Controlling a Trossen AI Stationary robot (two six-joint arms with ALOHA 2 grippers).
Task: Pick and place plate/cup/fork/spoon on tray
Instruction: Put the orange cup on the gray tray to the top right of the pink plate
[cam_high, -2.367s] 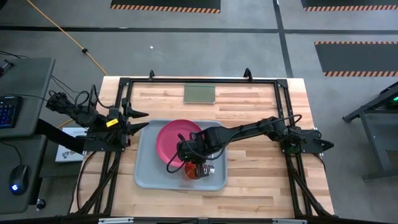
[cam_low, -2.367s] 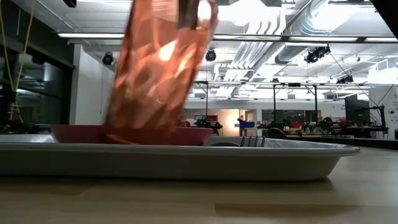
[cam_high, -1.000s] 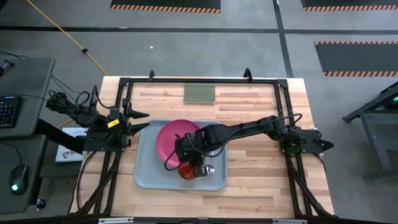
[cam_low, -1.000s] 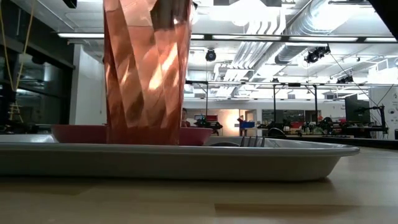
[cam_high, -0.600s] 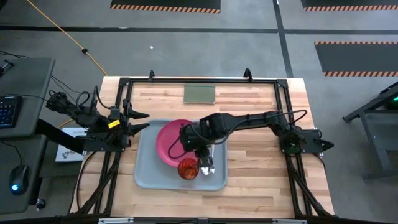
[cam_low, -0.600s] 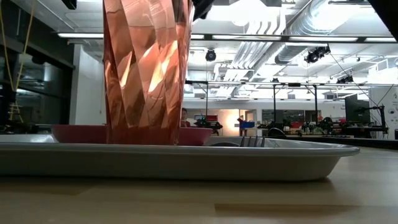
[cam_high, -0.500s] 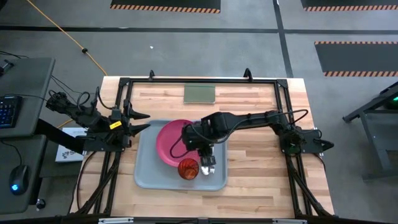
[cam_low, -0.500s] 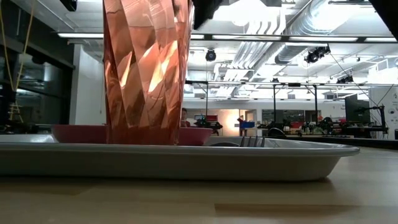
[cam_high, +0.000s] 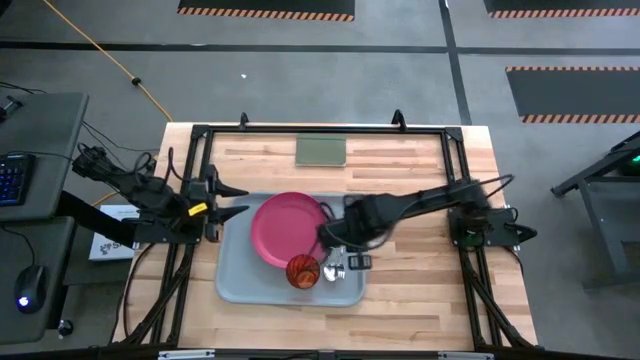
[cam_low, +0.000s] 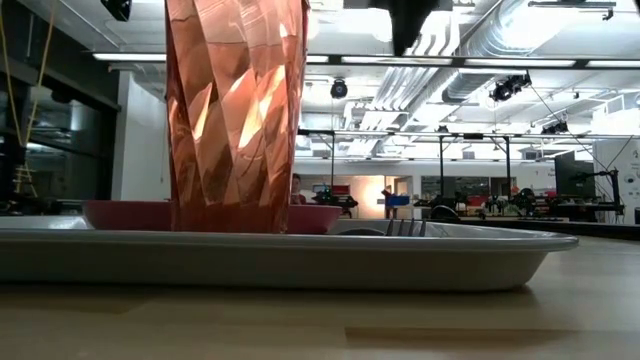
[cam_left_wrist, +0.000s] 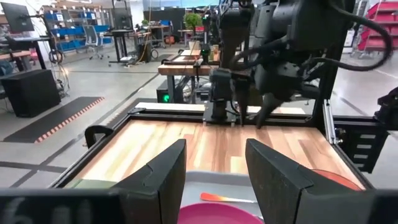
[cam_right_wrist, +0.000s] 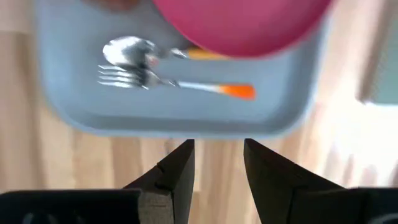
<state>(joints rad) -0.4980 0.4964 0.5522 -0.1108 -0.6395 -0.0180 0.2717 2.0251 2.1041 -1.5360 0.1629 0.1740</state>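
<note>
A: On the tray (cam_high: 232, 283): plate (cam_high: 283, 228), cup (cam_high: 303, 271) upright, fork (cam_right_wrist: 134, 78) and spoon (cam_right_wrist: 127, 50) beside it.
B: Right tool (cam_high: 357, 261) fingers spread, empty; left tool (cam_high: 226, 199) likewise. The cup looks light and slick, so the faceted wall is the place to pinch.

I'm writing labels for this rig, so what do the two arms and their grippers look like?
Both arms are dark, slim and jointed, with black cables looping along them. The left gripper has a small yellow tag just behind it. The right gripper's fingers are dark, flat, tapering blades with lighter edges.

left tool (cam_left_wrist: 214, 177): fingers apart | plate (cam_left_wrist: 217, 214) beneath | right arm (cam_left_wrist: 273, 56) beyond
</note>
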